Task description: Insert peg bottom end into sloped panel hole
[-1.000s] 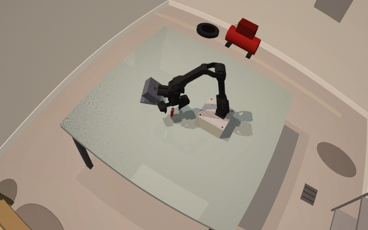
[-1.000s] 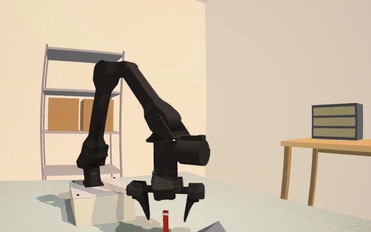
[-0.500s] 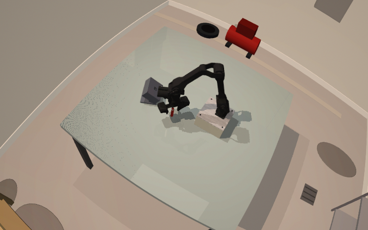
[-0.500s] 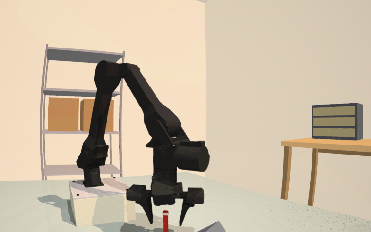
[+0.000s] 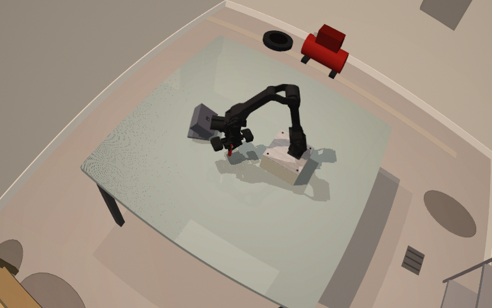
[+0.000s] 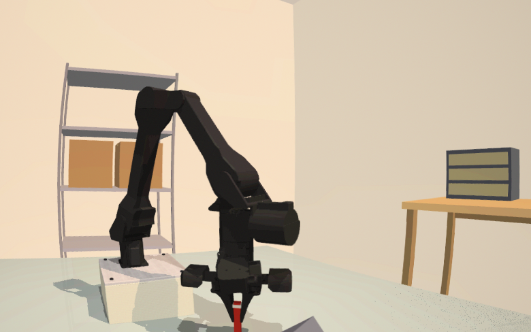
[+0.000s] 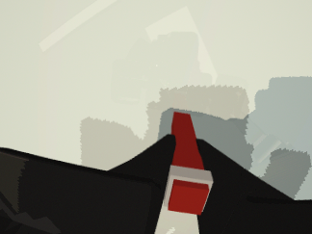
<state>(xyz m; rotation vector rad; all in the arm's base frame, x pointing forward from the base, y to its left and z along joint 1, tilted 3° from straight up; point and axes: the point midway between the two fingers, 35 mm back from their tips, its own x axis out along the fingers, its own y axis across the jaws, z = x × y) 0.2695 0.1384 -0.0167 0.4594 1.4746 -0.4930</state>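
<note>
The red square-sided peg (image 5: pixel 229 151) (image 6: pixel 237 317) (image 7: pixel 188 196) is upright, with a pale band just below its top. My gripper (image 5: pixel 230 148) (image 6: pixel 237 320) (image 7: pixel 183 143) points down and is shut on the peg, one finger on each side, below the band. The peg's bottom end is out of frame in the exterior view; in the top view it is at or very near the table. The grey sloped panel (image 5: pixel 199 117) stands beyond the gripper, with its small squarish hole (image 5: pixel 207 118) in the face. Only the panel's upper corner (image 6: pixel 308 325) shows in the exterior view.
The arm's pale base block (image 5: pixel 278 167) (image 6: pixel 156 299) stands on the pale green table (image 5: pixel 232 250) (image 6: pixel 363 305). The wrist housing is close beside the panel in the top view. A shelf rack, a side bench and a red tank stand off the table.
</note>
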